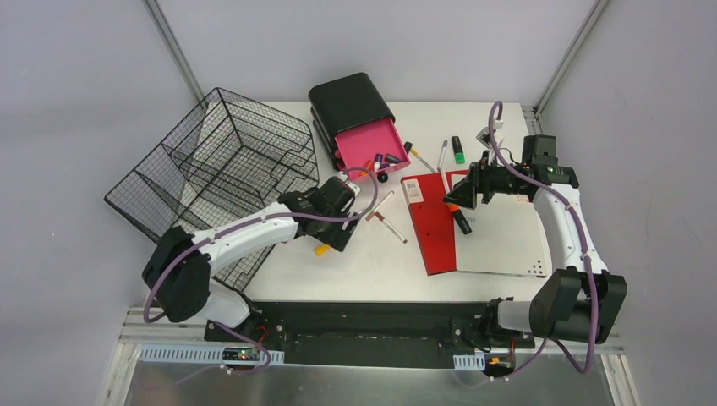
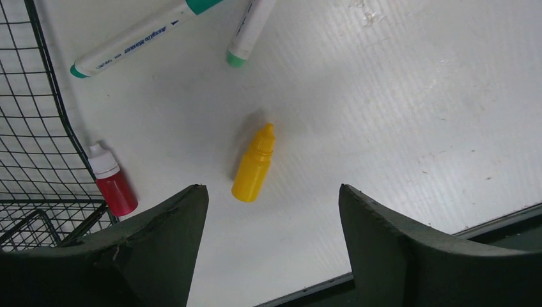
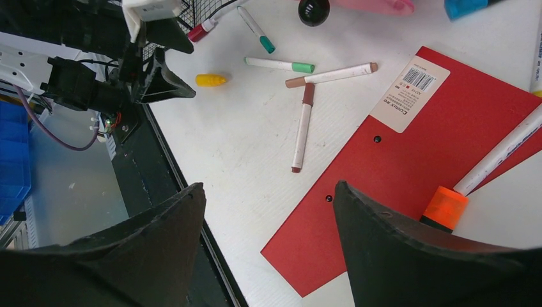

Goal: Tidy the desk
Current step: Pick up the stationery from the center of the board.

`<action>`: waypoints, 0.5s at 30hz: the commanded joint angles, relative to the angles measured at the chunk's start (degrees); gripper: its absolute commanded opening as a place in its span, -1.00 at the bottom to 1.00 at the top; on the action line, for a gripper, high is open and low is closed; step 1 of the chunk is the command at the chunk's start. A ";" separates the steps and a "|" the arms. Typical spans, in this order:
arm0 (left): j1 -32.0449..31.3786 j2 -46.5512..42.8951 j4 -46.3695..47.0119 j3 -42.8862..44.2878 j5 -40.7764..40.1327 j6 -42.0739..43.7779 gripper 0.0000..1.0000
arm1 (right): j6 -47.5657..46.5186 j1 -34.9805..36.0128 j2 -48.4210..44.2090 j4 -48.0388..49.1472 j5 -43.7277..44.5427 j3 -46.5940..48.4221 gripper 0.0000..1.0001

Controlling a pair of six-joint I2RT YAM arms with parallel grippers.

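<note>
desk: one, white, filling the middle of the top view; both grippers hang over it.
left gripper: one, at the bottom edge of its wrist view; fingers spread apart, holding nothing, bare desk showing in the gap.
yellow dropper bottle: one, lying on the desk at frame centre, just above that gap, nearer the left-hand finger and touching neither.
red dropper bottle: one, lying at the left of the frame beside the wire mesh.
right gripper: one, fingers apart and empty, desk and a corner of the red folder in the gap.
loose markers: four, upper middle of the right wrist view: teal-tipped marker, green-capped marker, two brown-capped markers.
red folder: one, right of frame.
orange-capped highlighter: one, lower right, on the folder.
wire mesh tray: one, left of the top view.
black case with pink drawer: one, top centre.
</note>
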 commanded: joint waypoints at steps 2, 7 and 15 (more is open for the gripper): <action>-1.14 4.25 -1.60 2.46 -4.43 -1.18 0.50 | -0.90 -0.12 -1.54 1.78 -0.52 1.64 0.52; -1.33 7.72 -1.47 2.44 -6.10 -0.87 0.42 | -0.88 -0.12 -1.31 1.79 -0.43 1.65 0.52; -1.33 11.86 -0.47 2.15 -5.37 -1.02 0.18 | -0.90 -0.11 -1.13 1.80 -0.30 1.56 0.53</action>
